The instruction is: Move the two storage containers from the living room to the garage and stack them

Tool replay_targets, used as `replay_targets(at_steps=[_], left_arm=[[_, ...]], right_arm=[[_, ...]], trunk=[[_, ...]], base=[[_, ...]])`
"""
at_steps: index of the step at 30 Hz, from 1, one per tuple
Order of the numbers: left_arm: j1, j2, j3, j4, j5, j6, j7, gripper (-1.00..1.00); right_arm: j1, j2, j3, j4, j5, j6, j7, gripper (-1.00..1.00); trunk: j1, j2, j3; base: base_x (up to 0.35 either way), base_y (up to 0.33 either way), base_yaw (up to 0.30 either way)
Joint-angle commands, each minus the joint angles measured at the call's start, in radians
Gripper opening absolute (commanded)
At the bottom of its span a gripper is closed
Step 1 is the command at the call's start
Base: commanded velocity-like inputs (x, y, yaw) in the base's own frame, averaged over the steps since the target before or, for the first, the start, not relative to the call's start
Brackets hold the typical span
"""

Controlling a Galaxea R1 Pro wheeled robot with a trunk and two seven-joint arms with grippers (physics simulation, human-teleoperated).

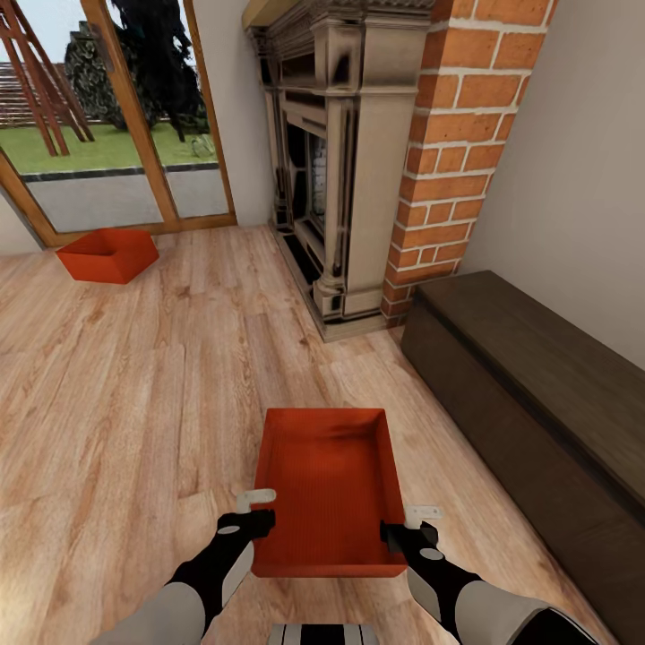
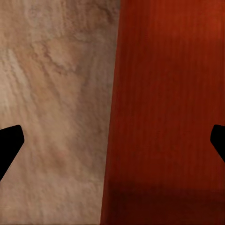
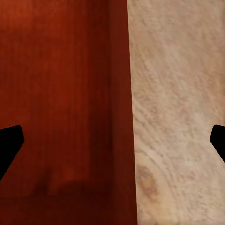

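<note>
- Lying on the light wood-plank floor of the living room, the near container sits open side up just ahead of the robot, its ribbed inner bottom showing.
- Well apart from it, the far container rests on the same planks close to the wood-framed glass doors.
- Around the near bin stand a stone fireplace and a red brick chimney ahead, and a long dark bench against the wall on the robot's right; the bench runs near the bin's right side but does not touch it.
- Nothing lies between the 2 bins.
- No brand, label or writing can be read anywhere.
- The left gripper straddles the bin's left wall near the closer corner, and the right gripper straddles the right wall opposite.
- The left wrist view looks straight down the orange wall with planks beside it, its 2 dark fingertips spread wide to either side, clear of the plastic.
- The right wrist view gives the same for the other wall: fingertips spread, 1 over the bin's inside, 1 over the floor, pinching nothing.
</note>
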Motion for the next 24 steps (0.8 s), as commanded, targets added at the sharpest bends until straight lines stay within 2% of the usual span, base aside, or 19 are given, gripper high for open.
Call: replay_targets(at_steps=[1,12,21,24], left_arm=[[0.0,0.0,0.002,-0.003,0.0,0.006,0.002,1.0],[0.0,0.001,0.002,-0.003,-0.01,0.007,0.002,1.0],[0.0,0.0,0.002,0.006,-0.079,0.009,0.002,1.0],[0.0,0.0,0.002,0.007,-0.084,0.009,0.002,1.0]], right_arm=[[0.0,0.0,0.009,0.0,-0.008,-0.003,-0.003,1.0],[0.0,0.0,0.009,0.0,-0.008,-0.003,-0.003,1.0],[0.0,0.0,0.009,0.0,-0.008,-0.003,-0.003,1.0],[0.0,0.0,0.008,0.0,-0.008,-0.003,-0.003,1.0]], trunk=[[0.0,0.0,-0.001],[0.0,0.0,-0.001],[0.0,0.0,-0.001],[0.0,0.0,-0.001]], base=[[0.0,0.0,0.0],[0.0,0.0,0.0],[0.0,0.0,0.0],[0.0,0.0,0.0]])
